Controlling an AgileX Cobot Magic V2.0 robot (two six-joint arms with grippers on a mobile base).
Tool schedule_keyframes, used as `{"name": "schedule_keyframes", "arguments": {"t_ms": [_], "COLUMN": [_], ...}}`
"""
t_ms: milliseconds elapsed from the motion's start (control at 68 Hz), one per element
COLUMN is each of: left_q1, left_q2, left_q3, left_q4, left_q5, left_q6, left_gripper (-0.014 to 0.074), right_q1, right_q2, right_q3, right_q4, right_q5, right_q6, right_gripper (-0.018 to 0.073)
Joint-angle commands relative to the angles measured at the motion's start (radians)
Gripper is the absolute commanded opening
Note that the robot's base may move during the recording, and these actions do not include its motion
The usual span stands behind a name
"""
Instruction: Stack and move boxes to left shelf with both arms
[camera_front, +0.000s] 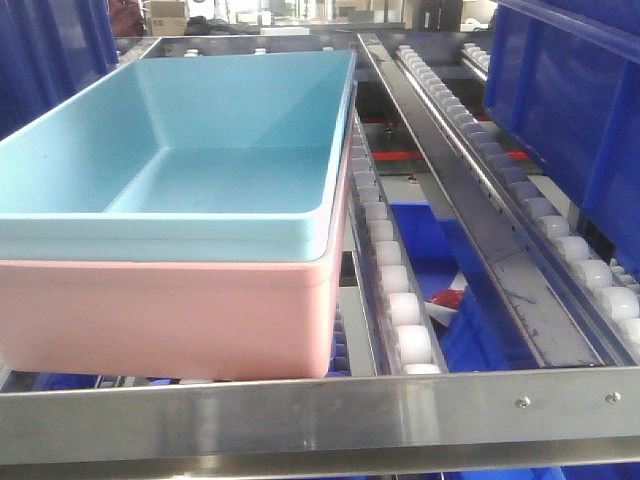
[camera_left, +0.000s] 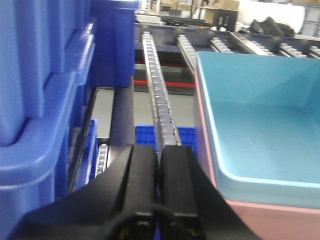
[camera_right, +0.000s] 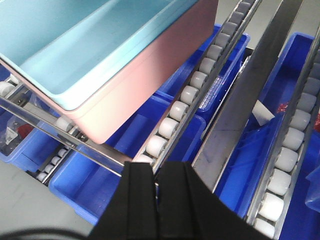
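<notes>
The turquoise box (camera_front: 190, 150) sits nested inside the pink box (camera_front: 170, 315), their rims stacked one on the other, and the pair rests on the roller lanes of the steel shelf (camera_front: 330, 415), just behind its front bar. Stacking looks done and the stack looks delivered onto the rack; what is left, at most, seems to be pulling the arms clear or nudging the stack farther in.

The left gripper (camera_left: 159, 170) has its black fingers pressed together with nothing between them, just left of the stack's near left corner, not touching it. The right gripper (camera_right: 156, 190) is likewise closed and empty, near the front bar and to the right of the stack's near right corner, apart from it.

Dark blue bins (camera_left: 45, 100) stand to the left, and more lie below the rollers (camera_right: 192, 92).
</notes>
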Motion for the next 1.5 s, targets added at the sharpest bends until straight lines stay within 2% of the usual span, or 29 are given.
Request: {"name": "schedule_keyframes", "arguments": {"t_ms": [0, 132, 1161, 1234, 1323, 1396, 1484], "left_q1": [0.016, 0.034, 0.034, 0.034, 0.034, 0.034, 0.034], "left_q2": [-0.014, -0.014, -0.014, -0.014, -0.014, -0.014, -0.014], "left_q3": [0.032, 0.032, 0.032, 0.032, 0.032, 0.032, 0.032], "left_q4": [-0.013, -0.013, -0.013, -0.013, -0.013, -0.013, -0.013], "left_q5": [-0.058, -0.044, -0.041, -0.041, -0.041, -0.041, -0.041], "left_q6": [-0.007, -0.007, -0.007, -0.007, -0.007, -0.007, -0.007], "left_gripper": [-0.0003, -0.0003, -0.0003, -0.0003, -0.0003, -0.0003, -0.0003], "right_q1": [0.002, 0.002, -0.001, -0.026, -0.086, -0.161, -0.263], "right_q2": [0.000, 0.000, 0.000, 0.000, -0.004, -0.019, -0.049], "right_q3": [-0.028, -0.028, -0.026, -0.026, -0.026, -0.026, -0.017], "right_q4": [-0.037, -0.037, -0.029, 0.036, 0.196, 0.313, 0.421], "right_q5": [-0.073, -0.073, -0.082, -0.081, -0.083, -0.095, -0.125], "right_q6": [-0.006, -0.006, -0.011, -0.093, -0.271, -0.426, -0.557], "right_gripper": [0.0052, 0.0052, 0.0052, 0.0052, 0.0052, 0.0052, 0.0052]}}
